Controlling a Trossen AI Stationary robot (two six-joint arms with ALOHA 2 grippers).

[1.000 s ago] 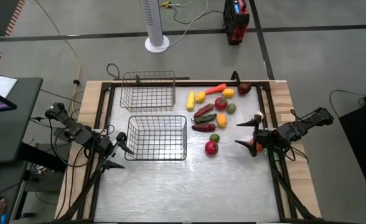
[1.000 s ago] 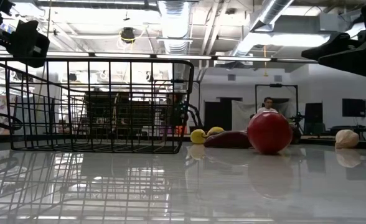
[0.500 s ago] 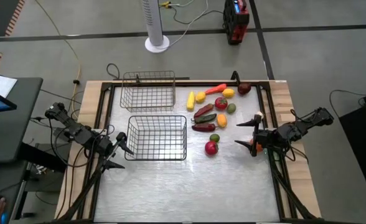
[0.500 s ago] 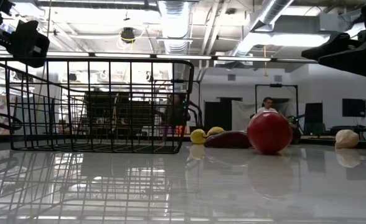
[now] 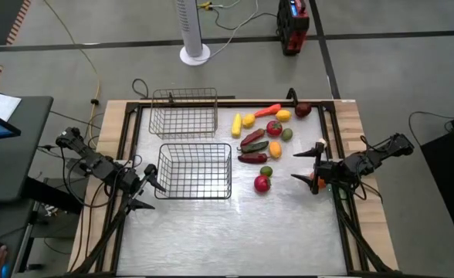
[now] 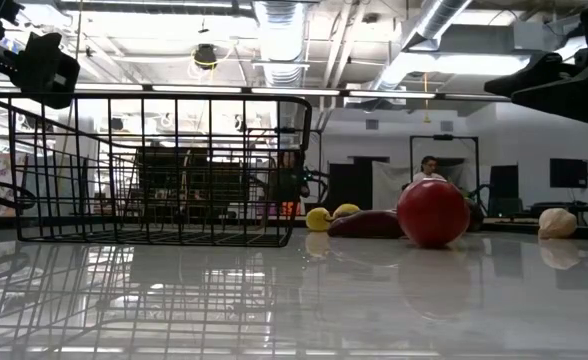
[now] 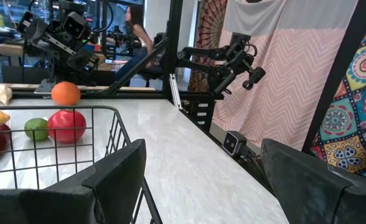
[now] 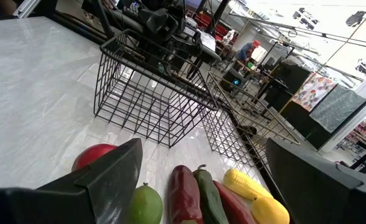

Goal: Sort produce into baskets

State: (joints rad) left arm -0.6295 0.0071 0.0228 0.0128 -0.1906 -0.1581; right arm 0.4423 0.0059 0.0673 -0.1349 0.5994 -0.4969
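High view: dark basket (image 5: 194, 171) at centre left, silvery basket (image 5: 184, 113) above it; produce (image 5: 264, 139) clustered upper right of centre. Left gripper (image 5: 145, 188), jaws spread and empty, lies left of the dark basket; right gripper (image 5: 307, 164), jaws spread, lies right of a red fruit (image 5: 262, 184).

Low view: dark basket at left, red fruit (image 6: 432, 212) right of centre.

Left wrist view: basket rim (image 7: 77, 109) at lower left.

Right wrist view: peppers (image 8: 195, 196) at bottom centre.

A robotics lab: bare ceiling ducts (image 6: 279, 30), more arm rigs (image 7: 223, 56) on stands beyond the fingers, a person (image 6: 430, 168) at far benches, cables (image 5: 72, 38) on the floor.
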